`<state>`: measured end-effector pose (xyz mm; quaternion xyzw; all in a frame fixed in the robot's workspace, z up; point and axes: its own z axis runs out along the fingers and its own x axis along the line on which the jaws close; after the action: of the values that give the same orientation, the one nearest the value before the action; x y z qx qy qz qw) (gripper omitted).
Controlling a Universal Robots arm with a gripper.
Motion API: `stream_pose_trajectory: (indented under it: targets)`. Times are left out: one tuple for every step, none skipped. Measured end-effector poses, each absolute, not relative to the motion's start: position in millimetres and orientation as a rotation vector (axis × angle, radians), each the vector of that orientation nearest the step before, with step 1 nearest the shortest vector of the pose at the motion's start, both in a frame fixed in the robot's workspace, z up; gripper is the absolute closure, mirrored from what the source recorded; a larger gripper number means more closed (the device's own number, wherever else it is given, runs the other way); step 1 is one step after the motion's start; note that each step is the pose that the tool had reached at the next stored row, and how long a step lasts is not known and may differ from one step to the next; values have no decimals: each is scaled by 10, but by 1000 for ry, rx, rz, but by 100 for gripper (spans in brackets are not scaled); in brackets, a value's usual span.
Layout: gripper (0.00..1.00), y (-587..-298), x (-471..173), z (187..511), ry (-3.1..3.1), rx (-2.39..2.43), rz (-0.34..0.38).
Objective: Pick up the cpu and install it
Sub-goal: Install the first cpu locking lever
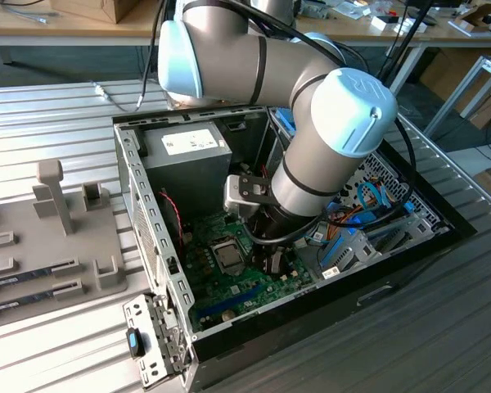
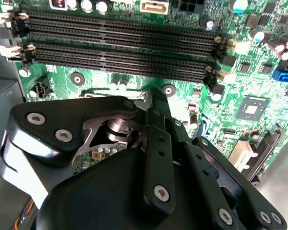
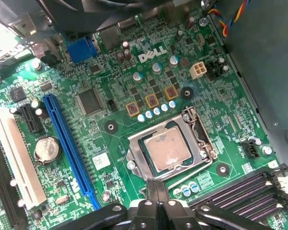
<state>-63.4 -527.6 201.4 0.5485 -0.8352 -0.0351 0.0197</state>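
The cpu (image 3: 167, 150) sits flat in its socket frame (image 3: 134, 160) on the motherboard (image 3: 105, 115), just ahead of the claw (image 3: 157, 190), whose fingers look pinched together and empty. It's probably light, stiff and slick on top, with a fragile underside, so the thin edges seem like the only safe hold. Empty memory slots (image 2: 120, 45) run just beyond the claw.
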Motion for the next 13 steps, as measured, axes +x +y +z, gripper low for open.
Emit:
stream_pose_trajectory:
  targets:
    - [89,-5277,-629,2008,-2592,1702,-109]
    - [89,-5278,-628,2002,-2591,1702,-109]
    - [89,-5279,-627,1990,-2591,1702,-108]
    - [89,-5280,-627,1972,-2591,1702,-108]
    - [89,-5279,-627,1950,-2591,1702,-109]
    - [89,-5281,-627,1941,-2591,1702,-108]
    - [89,-5282,-628,1938,-2591,1701,-108]
    - [89,-5284,-628,1936,-2591,1702,-108]
    - [89,-5287,-630,1934,-2591,1702,-109]
    - [89,-5287,-631,2043,-2594,1704,-115]
    - [89,-5288,-631,2171,-2593,1703,-115]
    - [89,-5288,-631,2202,-2593,1703,-115]
    - [89,-5288,-630,2222,-2593,1704,-115]
